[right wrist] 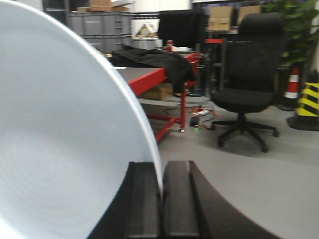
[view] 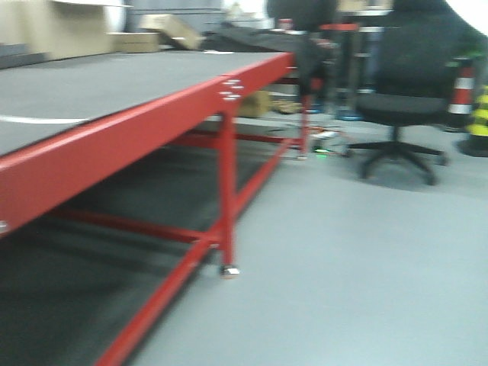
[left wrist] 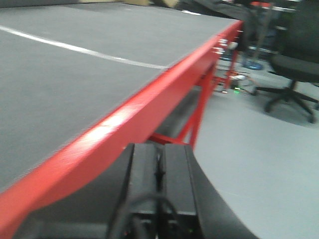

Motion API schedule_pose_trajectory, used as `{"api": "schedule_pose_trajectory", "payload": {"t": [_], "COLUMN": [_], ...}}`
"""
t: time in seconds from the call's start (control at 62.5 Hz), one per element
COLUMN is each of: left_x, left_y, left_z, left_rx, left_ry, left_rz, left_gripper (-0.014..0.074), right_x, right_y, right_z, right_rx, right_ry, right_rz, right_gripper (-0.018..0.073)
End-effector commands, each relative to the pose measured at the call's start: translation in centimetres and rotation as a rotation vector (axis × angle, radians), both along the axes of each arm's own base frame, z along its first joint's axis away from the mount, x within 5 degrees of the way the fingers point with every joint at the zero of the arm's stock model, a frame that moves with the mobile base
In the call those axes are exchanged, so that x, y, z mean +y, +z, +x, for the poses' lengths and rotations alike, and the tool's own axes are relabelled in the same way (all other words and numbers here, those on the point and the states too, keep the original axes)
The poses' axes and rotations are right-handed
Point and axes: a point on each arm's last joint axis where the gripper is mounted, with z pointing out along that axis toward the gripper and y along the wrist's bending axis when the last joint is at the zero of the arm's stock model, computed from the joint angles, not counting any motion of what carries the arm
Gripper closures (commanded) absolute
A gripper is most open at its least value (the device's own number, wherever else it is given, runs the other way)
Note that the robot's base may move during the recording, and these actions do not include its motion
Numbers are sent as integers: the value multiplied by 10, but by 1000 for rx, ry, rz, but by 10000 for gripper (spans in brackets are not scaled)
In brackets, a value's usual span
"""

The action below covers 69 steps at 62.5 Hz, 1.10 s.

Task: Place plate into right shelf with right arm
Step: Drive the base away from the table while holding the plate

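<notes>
Pinching the plate on edge in the right gripper; holding the left gripper pressed together, empty, beside the red table. Seemingly carrying toward the right shelf, unseen anywhere; next, finding it and levelling the plate.

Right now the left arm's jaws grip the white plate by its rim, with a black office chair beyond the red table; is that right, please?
No: the right arm's jaws grip the plate by its rim, as the right wrist view shows. The chair is beyond the red table.
</notes>
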Motion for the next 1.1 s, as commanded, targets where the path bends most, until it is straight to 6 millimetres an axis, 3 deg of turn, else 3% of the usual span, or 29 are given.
{"api": "schedule_pose_trajectory", "payload": {"t": [0.0,1.088], "left_x": [1,1], "left_y": [5,5], "left_z": [-1,-1], "left_rx": [-89,-89], "left_ry": [9,9], "left_rz": [-18,-18], "left_gripper": [724,724], "right_x": [-1,-1], "right_y": [18,17], "right_z": [-2,-2], "right_rx": [-114,-112], "right_ry": [-18,-18], "right_rz": [-10,-10], "right_gripper": [505,505]}}
